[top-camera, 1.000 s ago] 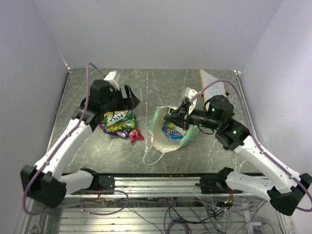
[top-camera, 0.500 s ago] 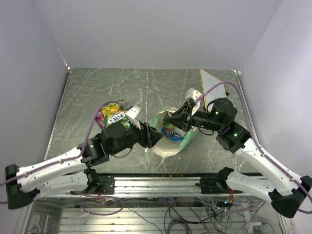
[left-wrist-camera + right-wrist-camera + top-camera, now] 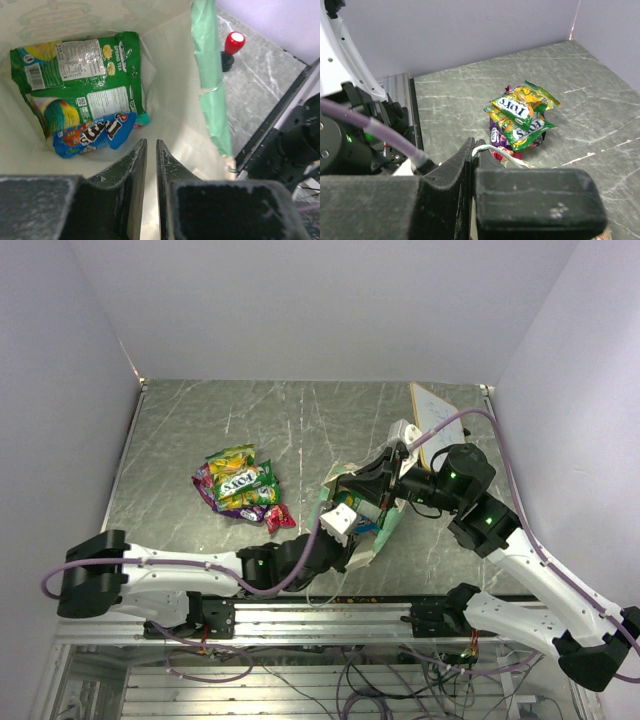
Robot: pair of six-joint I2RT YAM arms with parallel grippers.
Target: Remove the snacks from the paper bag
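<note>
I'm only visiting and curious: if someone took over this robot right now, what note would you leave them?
Left end effector: inside the paper bag, almost closed, nothing between its fingers.
Right end effector: shut on the bag's string handle.
Done: a pile of snacks lies on the table, to the left of the bag.
Left to do: a green packet and a blue packet lie at the bottom of the bag; take them out.
</note>
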